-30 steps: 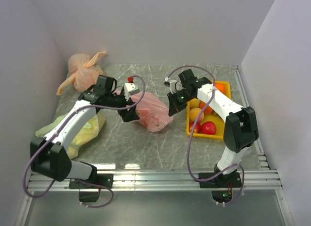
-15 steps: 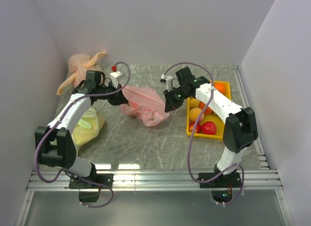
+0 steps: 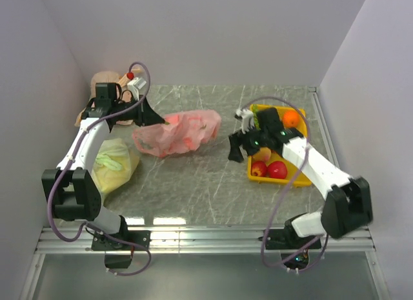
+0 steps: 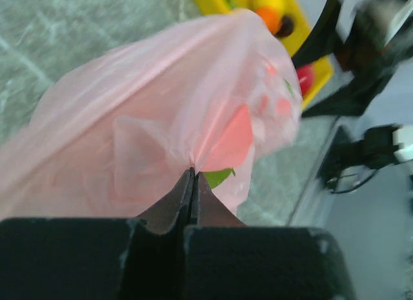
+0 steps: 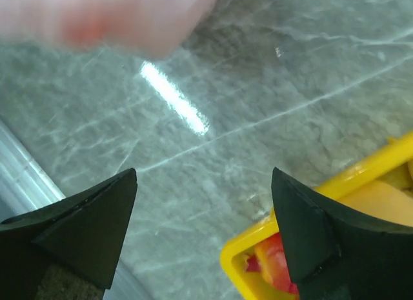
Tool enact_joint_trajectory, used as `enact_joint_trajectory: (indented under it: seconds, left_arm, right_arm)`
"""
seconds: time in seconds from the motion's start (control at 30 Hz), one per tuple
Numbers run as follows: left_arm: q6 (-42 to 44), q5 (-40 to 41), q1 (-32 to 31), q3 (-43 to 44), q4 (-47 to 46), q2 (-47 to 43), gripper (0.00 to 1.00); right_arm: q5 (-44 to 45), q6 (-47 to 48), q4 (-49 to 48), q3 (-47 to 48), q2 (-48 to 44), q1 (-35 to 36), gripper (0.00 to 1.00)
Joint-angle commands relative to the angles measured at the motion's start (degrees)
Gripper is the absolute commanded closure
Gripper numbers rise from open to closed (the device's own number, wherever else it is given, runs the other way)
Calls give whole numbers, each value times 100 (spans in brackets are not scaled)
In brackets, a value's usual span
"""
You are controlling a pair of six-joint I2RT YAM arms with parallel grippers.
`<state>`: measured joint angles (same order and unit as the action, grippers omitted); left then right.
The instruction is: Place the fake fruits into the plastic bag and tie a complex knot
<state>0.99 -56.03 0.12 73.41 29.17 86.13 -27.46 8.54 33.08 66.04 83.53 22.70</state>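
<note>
Pink plastic bag (image 3: 177,133) held over grey table (image 3: 213,184) by left gripper, left of yellow tray (image 3: 274,181)

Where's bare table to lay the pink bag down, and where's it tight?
Widest: the marble in front of the plastic bag, between the yellow-green bag, the yellow tray and the near rail. A narrower strip runs behind the bag, along the back wall. Tight: the back-left corner with the orange-peach bag and left gripper, and beside the tray, by the open right gripper.
</note>
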Motion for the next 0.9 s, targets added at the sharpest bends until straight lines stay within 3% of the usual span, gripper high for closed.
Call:
enact_joint_trajectory:
  seconds: [0.0,0.13,0.3,0.73,0.83,0.87]
  left_arm:
    - [-1328,-680,-21,464,-718,62,100]
    - [-2084,-1094,-21,701,-921,264,100]
    - [-1893,-1287,-21,894,-615,326,100]
    - [-1972,-1586,-21,956,-518,361,100]
    - [-1962,-1621,-21,895,-551,352,100]
    - [-1998,-1648,-21,886,-561,343,100]
  right_arm:
    - [57,-247,-1468,-1091,-1126,-169,7]
    - [-102,-615,-3503,-1901,-1611,-134,6]
    - [705,-573,-4703,-1893,-1155,-178,7]
    - [-171,-414,-5101,-1147,-215,-46,13]
    - [-259,-458,-5048,-884,57,-29,18]
    - [-251,-432,-5048,-821,119,6,26]
